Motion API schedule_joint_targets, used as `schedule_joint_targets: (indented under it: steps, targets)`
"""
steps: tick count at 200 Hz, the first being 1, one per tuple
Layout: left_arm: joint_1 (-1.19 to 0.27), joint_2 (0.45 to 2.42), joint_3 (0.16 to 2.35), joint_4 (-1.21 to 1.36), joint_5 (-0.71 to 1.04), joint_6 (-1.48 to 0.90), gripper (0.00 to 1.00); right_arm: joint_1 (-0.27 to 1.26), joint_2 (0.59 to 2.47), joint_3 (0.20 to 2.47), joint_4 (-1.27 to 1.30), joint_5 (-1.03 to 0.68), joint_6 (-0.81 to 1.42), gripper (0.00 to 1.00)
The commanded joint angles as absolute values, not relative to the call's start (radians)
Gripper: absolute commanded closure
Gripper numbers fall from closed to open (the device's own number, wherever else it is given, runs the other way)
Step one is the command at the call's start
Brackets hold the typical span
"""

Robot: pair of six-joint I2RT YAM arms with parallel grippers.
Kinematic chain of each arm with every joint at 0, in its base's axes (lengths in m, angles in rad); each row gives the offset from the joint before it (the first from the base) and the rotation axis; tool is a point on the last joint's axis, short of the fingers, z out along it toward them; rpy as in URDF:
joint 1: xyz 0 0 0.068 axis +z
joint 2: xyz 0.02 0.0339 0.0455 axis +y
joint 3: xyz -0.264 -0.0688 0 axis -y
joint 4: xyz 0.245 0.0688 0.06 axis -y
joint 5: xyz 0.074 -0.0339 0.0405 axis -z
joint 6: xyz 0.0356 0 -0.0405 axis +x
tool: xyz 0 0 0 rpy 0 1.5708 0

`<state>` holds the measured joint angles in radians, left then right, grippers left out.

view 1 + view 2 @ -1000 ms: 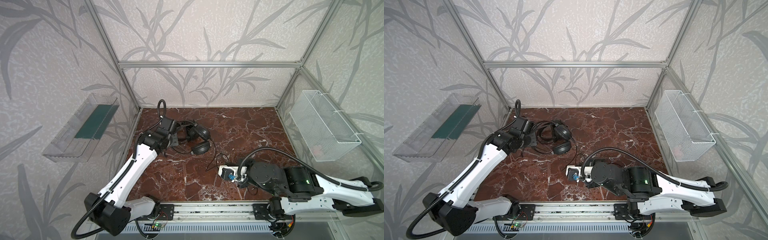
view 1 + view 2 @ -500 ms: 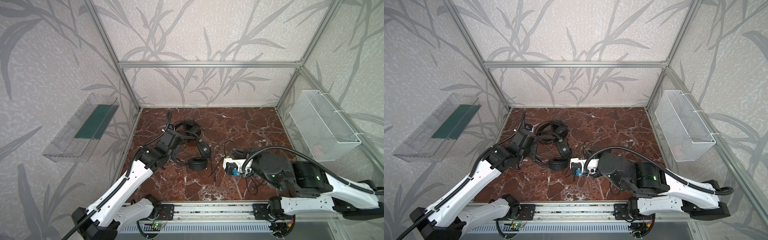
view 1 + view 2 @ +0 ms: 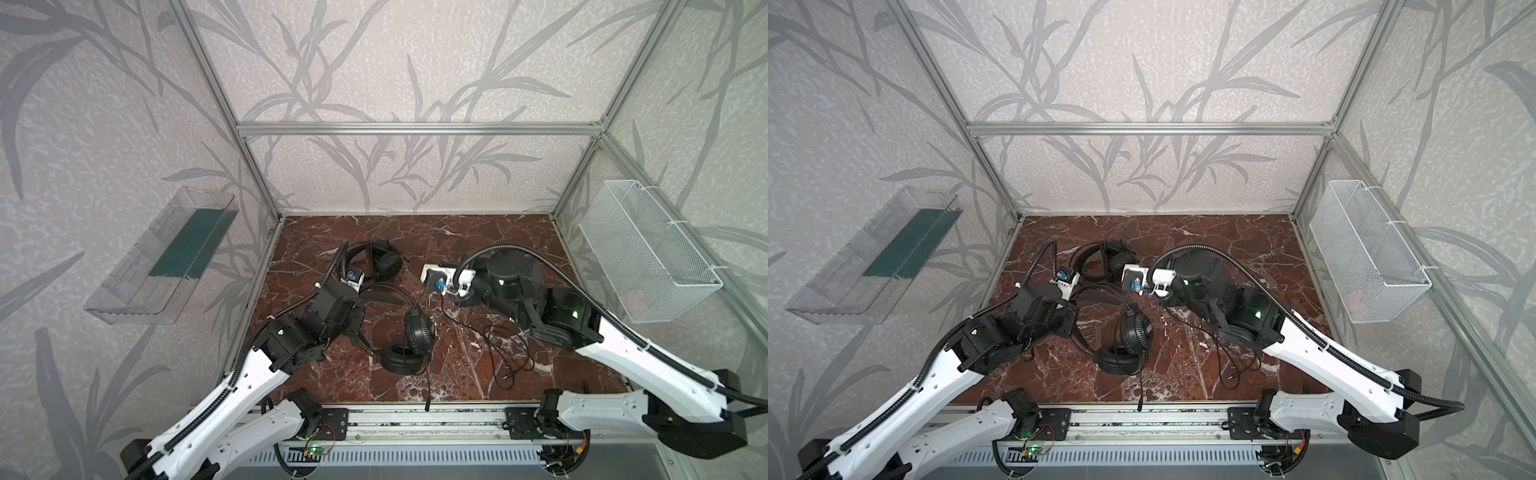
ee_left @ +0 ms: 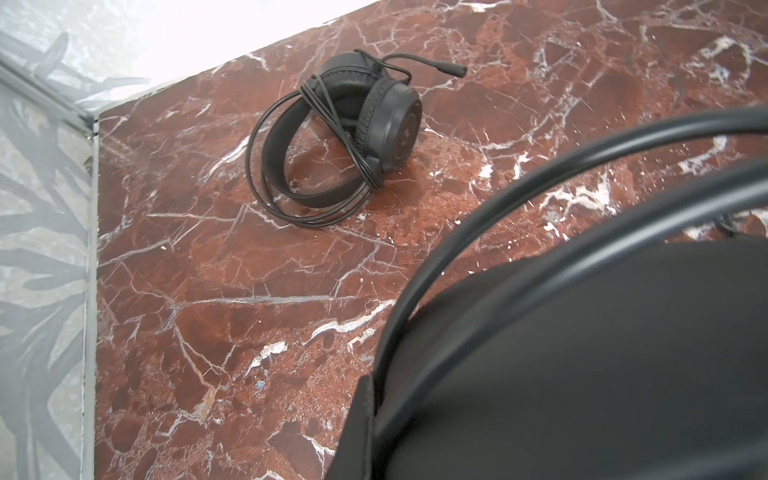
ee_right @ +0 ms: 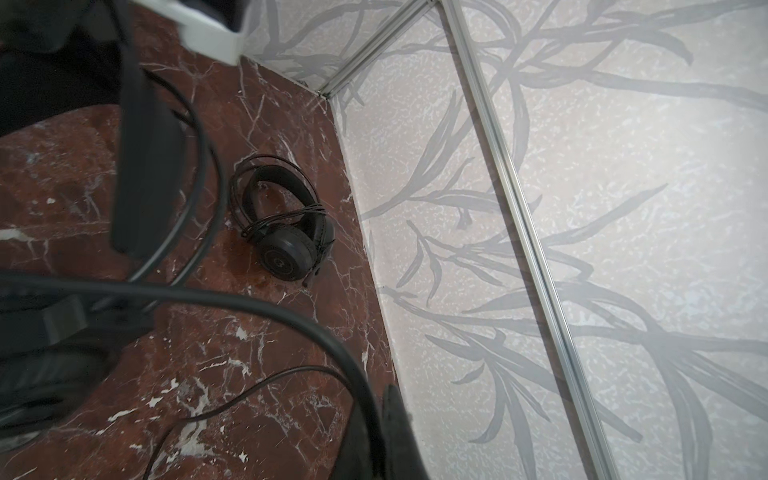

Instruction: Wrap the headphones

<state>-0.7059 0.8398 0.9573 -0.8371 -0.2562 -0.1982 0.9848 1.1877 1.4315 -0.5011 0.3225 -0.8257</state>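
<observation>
Red-brown marble with white veins forms the table (image 3: 478, 245), seen in both top views. One black headset lies on it; another is held up above it. The wrapped headset (image 3: 380, 259) sits toward eleven o'clock of the table's middle, its cable wound around it. The loose headset (image 3: 409, 340) hangs toward six o'clock, one earcup flat, the other on edge, its thin cable (image 3: 505, 353) trailing in loops toward four o'clock. The left gripper (image 3: 365, 291) is closed on the loose headset's wire headband at about nine o'clock. The right gripper (image 3: 436, 284) is also closed, near one o'clock, with the thin cable running from it; a grip on the cable cannot be confirmed.

In the left wrist view, the wrapped headset (image 4: 345, 137) is seen whole, with the cable bundled across its band, and the wire headband (image 4: 540, 199) arcs close to the lens.

In the right wrist view, the wrapped headset (image 5: 286, 224) lies near the wall (image 5: 582, 249), and blurred black cable (image 5: 249, 307) crosses the foreground.
</observation>
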Motion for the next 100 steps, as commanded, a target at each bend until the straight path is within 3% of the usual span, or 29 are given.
schedule_joint_targets:
  steps: [1,39,100]
  targets:
    - [-0.719,0.804,0.958,-0.778,-0.244,-0.187,1.0,0.911,1.212,1.496,-0.393,0.167,-0.78,1.0]
    - [-0.723,0.781,0.975,-0.785,-0.201,-0.195,1.0,0.769,1.292,1.523,-0.34,0.03,-0.684,1.0]
    - [-0.727,0.751,0.979,-0.734,0.011,-0.192,1.0,0.724,1.393,1.562,-0.32,-0.059,-0.628,1.0]
